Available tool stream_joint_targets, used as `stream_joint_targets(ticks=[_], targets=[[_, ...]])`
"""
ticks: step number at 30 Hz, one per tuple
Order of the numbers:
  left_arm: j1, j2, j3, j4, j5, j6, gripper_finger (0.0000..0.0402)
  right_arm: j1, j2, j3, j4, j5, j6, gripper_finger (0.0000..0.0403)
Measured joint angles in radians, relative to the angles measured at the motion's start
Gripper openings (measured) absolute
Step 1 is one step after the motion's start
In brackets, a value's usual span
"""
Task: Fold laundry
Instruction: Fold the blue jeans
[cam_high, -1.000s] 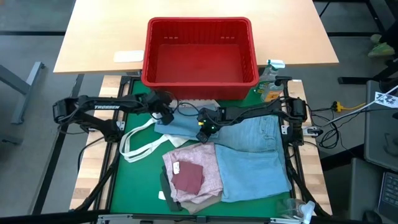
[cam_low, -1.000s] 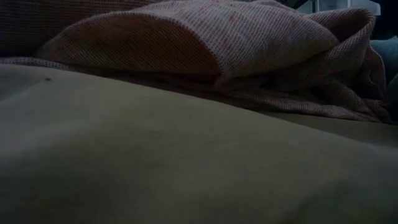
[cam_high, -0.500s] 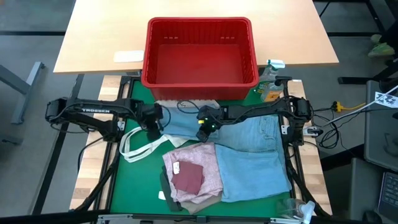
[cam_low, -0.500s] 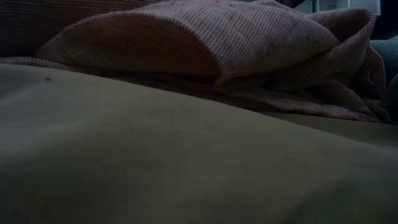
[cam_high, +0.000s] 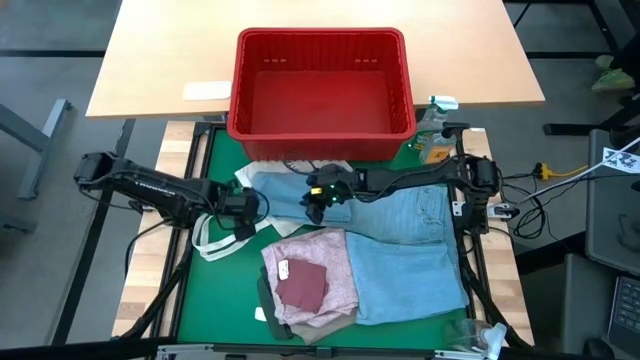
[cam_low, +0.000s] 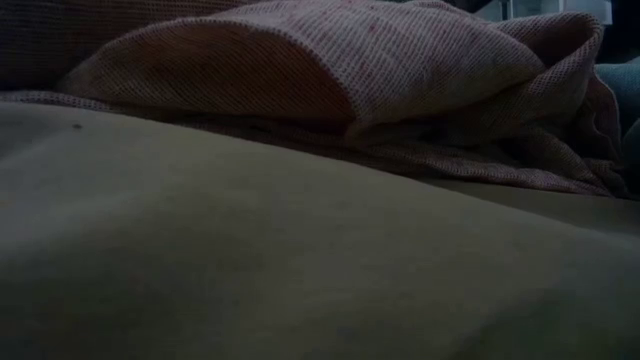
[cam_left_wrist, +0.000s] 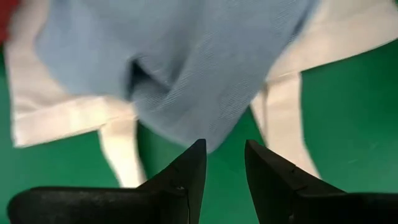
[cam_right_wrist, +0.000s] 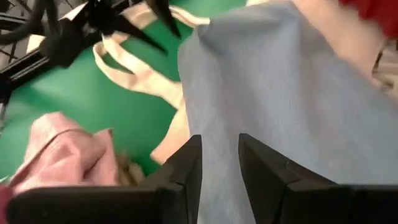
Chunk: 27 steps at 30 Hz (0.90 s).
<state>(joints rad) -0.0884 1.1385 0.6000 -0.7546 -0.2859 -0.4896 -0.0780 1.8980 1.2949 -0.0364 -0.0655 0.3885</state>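
Left gripper hovers, fingers slightly parted and empty, just short of the jeans hem over the tote. Right gripper, likewise empty, sits above the jeans mid-desk. We judge a grasp is pending: both must close on the hem.

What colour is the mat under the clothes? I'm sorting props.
Green; the flat mat shows best in the high view.
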Motion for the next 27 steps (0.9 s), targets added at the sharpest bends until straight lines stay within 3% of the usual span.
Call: stream_joint_targets(ticks=[3, 11, 22, 27], targets=[[-0.024, 0.0, -0.033, 0.069, -0.005, 0.0, 0.0105, -0.001, 0.008, -0.001, 0.043, 0.031, -0.022, 0.0106], [-0.045, 0.0, -0.087, 0.119, -0.141, -0.084, 0.0105, -0.002, 0.035, 0.0, 0.145, 0.119, -0.032, 0.0106], [-0.046, 0.0, -0.087, 0.11, -0.093, -0.065, 0.0105, -0.002, 0.145, 0.0, 0.406, 0.128, -0.029, 0.0106], [-0.05, 0.0, -0.087, 0.112, -0.108, -0.016, 0.0106, -0.01, 0.192, 0.0, 0.426, 0.136, -0.028, 0.0106]])
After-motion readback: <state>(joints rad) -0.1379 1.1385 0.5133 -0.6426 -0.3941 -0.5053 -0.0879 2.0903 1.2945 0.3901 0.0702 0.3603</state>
